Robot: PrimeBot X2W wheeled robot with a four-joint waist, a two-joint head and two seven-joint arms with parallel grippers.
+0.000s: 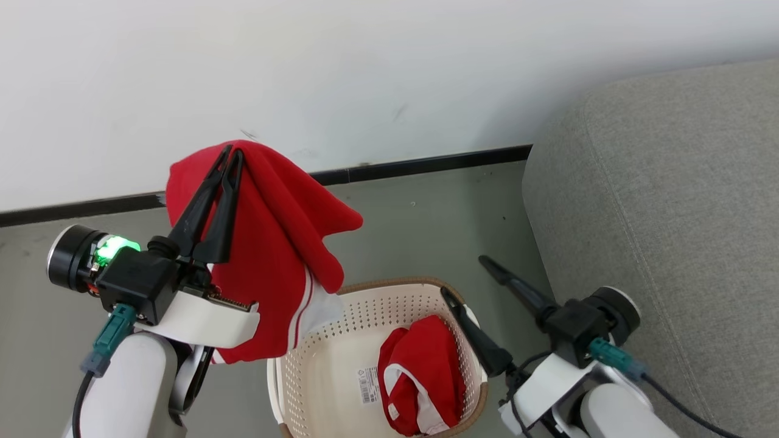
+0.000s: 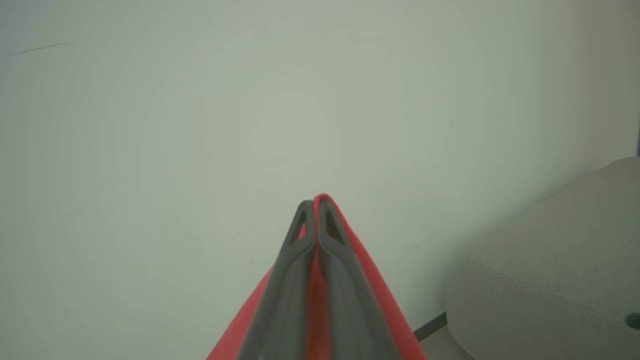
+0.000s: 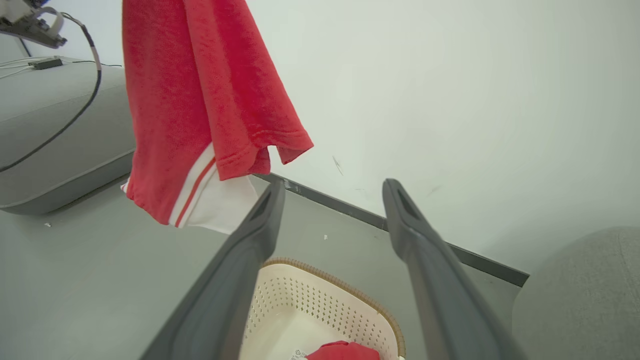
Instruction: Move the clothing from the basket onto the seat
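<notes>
1. Garment (image 1: 280,243) pinched between closed jaws of left gripper (image 1: 234,159), hanging high by left rim of basket (image 1: 316,365).
2. Second garment (image 1: 420,377) lying against basket's right wall; right gripper (image 1: 465,277) spread open just beside.
3. Carry high and rightward, clearing rim and right gripper; let go only over seat (image 1: 669,213).

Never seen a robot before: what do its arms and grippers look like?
White rounded arms end in black blocky wrists. The left gripper and right gripper each have two long, tapering dark fingers. Teal plugs with dark cables join the wrists; the left has a green light.
</notes>
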